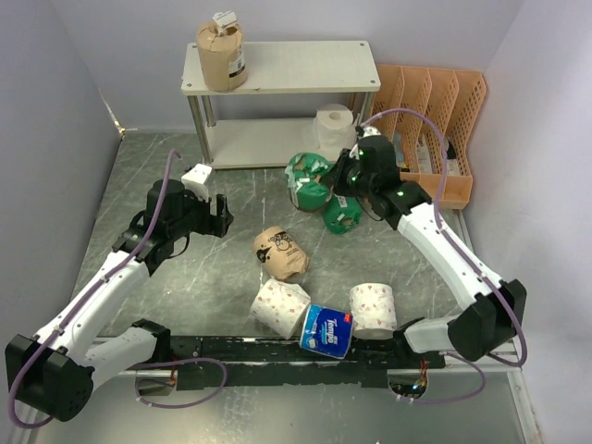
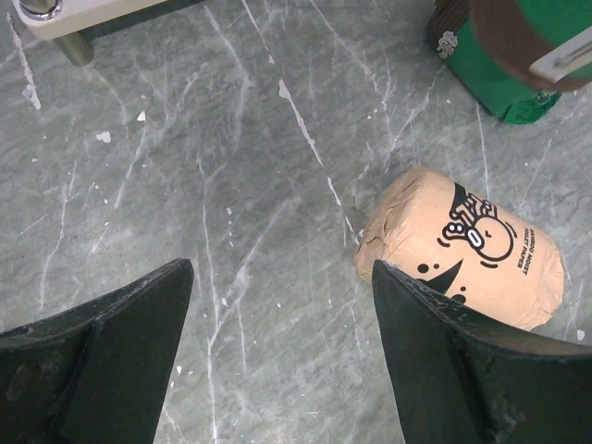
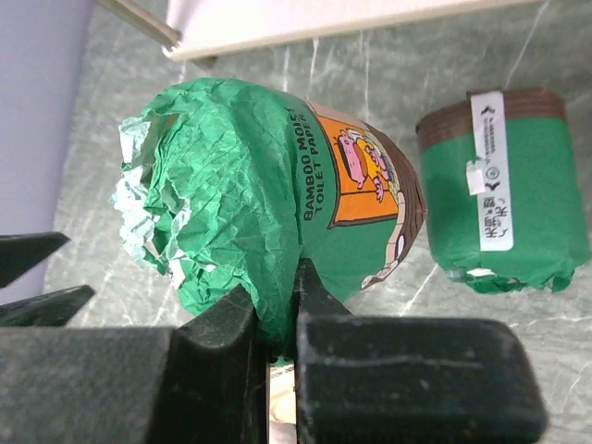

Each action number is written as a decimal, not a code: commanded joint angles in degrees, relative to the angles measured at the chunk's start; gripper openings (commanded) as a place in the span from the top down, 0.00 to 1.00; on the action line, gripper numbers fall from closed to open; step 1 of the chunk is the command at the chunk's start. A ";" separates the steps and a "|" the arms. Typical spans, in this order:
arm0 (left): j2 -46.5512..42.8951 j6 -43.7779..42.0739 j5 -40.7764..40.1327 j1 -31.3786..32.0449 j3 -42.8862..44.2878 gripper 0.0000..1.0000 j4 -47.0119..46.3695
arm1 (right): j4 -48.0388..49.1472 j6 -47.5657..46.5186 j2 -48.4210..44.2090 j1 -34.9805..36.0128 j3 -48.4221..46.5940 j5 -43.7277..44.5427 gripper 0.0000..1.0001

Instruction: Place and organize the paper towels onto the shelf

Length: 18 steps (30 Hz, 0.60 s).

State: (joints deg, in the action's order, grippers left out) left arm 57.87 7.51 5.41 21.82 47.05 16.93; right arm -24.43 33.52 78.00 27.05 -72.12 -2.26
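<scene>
The shelf (image 1: pixel 296 67) stands at the back, with a brown roll (image 1: pixel 221 55) on its top board and a white roll (image 1: pixel 335 129) on its lower board. My right gripper (image 1: pixel 338 178) is shut on the crumpled wrapper of a green roll (image 3: pixel 259 194) in front of the shelf. A second green roll (image 3: pixel 504 199) lies next to it. My left gripper (image 2: pixel 282 277) is open and empty above the table, with a brown roll (image 2: pixel 462 245) beside its right finger. Two white rolls (image 1: pixel 280 308) (image 1: pixel 374 308) and a blue roll (image 1: pixel 326 331) lie near the front.
An orange slotted organizer (image 1: pixel 435 102) stands right of the shelf, close behind the right arm. Grey walls close in the table on the left, back and right. A shelf leg (image 2: pixel 74 46) shows at the top left of the left wrist view.
</scene>
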 commanded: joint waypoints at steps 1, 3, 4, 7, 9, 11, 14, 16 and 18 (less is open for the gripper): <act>-0.56 0.49 0.83 -0.55 -0.10 0.11 -1.94 | -2.58 -0.75 -2.75 -1.66 -3.88 0.16 1.00; -0.48 0.58 0.75 -0.56 -0.11 0.11 -1.82 | -3.41 -0.78 -2.80 -2.58 -6.40 0.10 1.00; -0.28 0.58 0.74 -0.55 -0.10 0.11 -1.81 | -4.03 -0.94 -2.54 -2.97 -8.34 0.38 1.00; 0.11 0.71 0.66 -0.55 0.06 0.12 -1.64 | -6.08 -1.25 -1.26 -4.46 -15.17 0.82 1.00; 0.06 0.92 0.75 -0.55 -0.06 0.12 -1.78 | -7.74 -1.70 0.06 -5.39 -20.58 1.96 1.00; 0.01 1.10 1.12 -0.55 -0.11 0.12 -1.97 | -9.63 -2.33 1.87 -6.81 -26.44 2.86 1.00; 0.08 1.35 2.35 -0.55 -0.29 0.13 -2.31 | -11.54 -1.90 4.64 -9.90 -35.08 2.75 1.00; 0.05 1.45 2.76 -0.52 -0.35 0.13 -2.36 | -11.35 -1.69 6.11 -11.08 -39.35 3.17 1.00; 0.05 1.38 2.61 -0.55 -0.35 0.13 -2.30 | -12.16 -1.76 9.08 -12.30 -44.60 3.58 1.00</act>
State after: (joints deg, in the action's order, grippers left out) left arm 57.89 8.25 6.26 21.78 47.05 16.91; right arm -36.67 32.01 83.88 16.78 -108.66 -0.08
